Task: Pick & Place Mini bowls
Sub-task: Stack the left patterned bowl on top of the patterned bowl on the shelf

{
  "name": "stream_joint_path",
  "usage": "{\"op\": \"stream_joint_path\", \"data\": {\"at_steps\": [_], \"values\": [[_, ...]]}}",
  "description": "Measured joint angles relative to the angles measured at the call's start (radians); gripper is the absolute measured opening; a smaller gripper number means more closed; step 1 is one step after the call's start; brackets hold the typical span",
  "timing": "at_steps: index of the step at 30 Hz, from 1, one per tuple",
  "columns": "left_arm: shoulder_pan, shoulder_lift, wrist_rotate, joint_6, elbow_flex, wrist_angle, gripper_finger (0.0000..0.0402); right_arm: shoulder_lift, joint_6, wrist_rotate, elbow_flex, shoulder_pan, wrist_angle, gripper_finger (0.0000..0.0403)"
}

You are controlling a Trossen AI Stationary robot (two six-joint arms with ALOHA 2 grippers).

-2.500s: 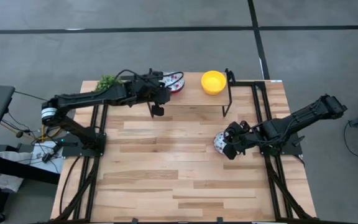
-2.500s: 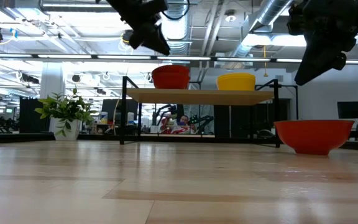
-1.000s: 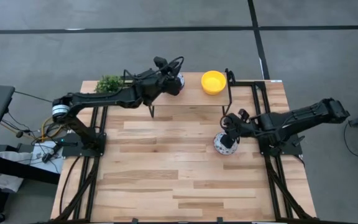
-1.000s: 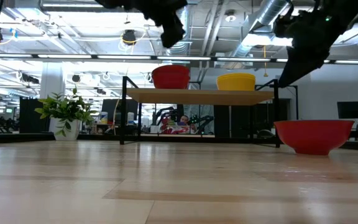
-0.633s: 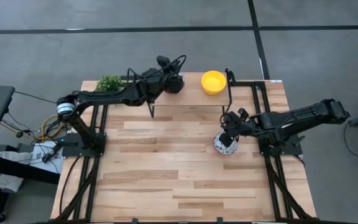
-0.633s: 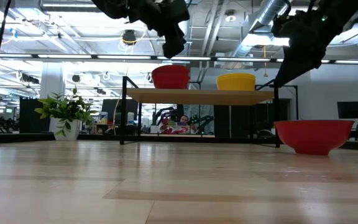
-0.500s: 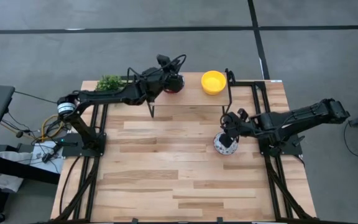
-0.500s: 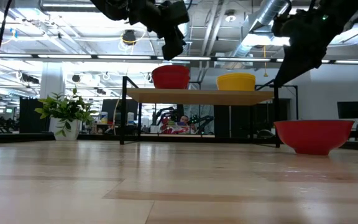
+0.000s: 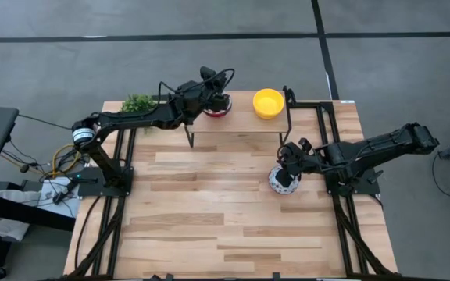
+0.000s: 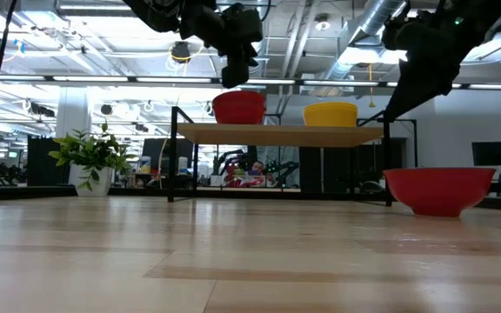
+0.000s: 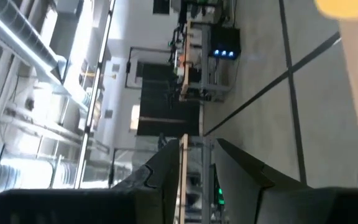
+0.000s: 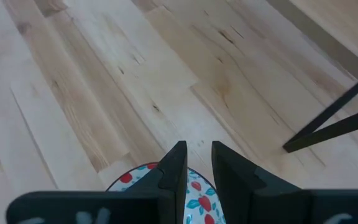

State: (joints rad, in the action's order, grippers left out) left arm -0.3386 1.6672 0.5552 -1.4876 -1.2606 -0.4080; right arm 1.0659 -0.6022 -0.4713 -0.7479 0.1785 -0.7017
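A small wooden shelf [image 9: 248, 121] on black legs stands at the table's far edge. On it rest a floral mini bowl [image 9: 220, 111], red outside [image 10: 238, 108], and a yellow mini bowl [image 9: 268, 102]. Another floral bowl [image 9: 280, 183] rests on the table at the right and also shows in the right wrist view [image 12: 194, 190]. My left gripper [image 9: 214, 98] hovers just above the shelf's floral bowl with a narrow gap between its fingers and nothing in it. My right gripper [image 9: 287, 165] hangs above the table bowl, narrowly open and empty. The other bowls are out of view.
A small green potted plant [image 9: 136, 103] stands at the table's far left corner. The shelf's black legs [image 9: 288, 117] stand close to my right gripper. The wooden tabletop [image 9: 209, 211] stretches toward the near edge.
My left gripper has risen a little over the shelf and has turned somewhat. The bowls have stayed where they were.
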Motion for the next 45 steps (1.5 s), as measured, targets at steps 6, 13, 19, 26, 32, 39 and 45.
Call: {"op": "stream_joint_path", "data": {"at_steps": [6,13,19,26,32,39,45], "values": [[-0.002,0.0,-0.059,0.002,0.0,0.003,0.0102,0.0,0.0,0.0,0.0,0.0,0.0,0.0063],[-0.012,0.0,-0.085,0.024,0.006,0.01,0.0102,0.0,-0.001,0.0,0.0,0.0,0.0,0.0063],[-0.016,0.0,-0.1,-0.001,0.067,0.003,0.0102,0.0,-0.001,0.0,0.0,-0.003,0.0,0.0063],[-0.017,0.0,-0.097,-0.005,0.089,-0.018,0.0102,0.0,-0.001,0.0,0.0,-0.004,0.0,0.0063],[-0.017,0.0,-0.097,-0.005,0.089,-0.057,0.0102,0.0,-0.001,0.0,0.0,-0.004,0.0,0.0063],[-0.008,0.0,-0.097,0.0,0.089,-0.124,0.0102,0.0,-0.001,-0.001,0.0,-0.004,0.0,0.0063],[-0.015,0.0,-0.08,0.031,0.089,-0.219,0.0102,0.0,-0.001,-0.001,0.0,-0.004,0.0,0.0063]]}}
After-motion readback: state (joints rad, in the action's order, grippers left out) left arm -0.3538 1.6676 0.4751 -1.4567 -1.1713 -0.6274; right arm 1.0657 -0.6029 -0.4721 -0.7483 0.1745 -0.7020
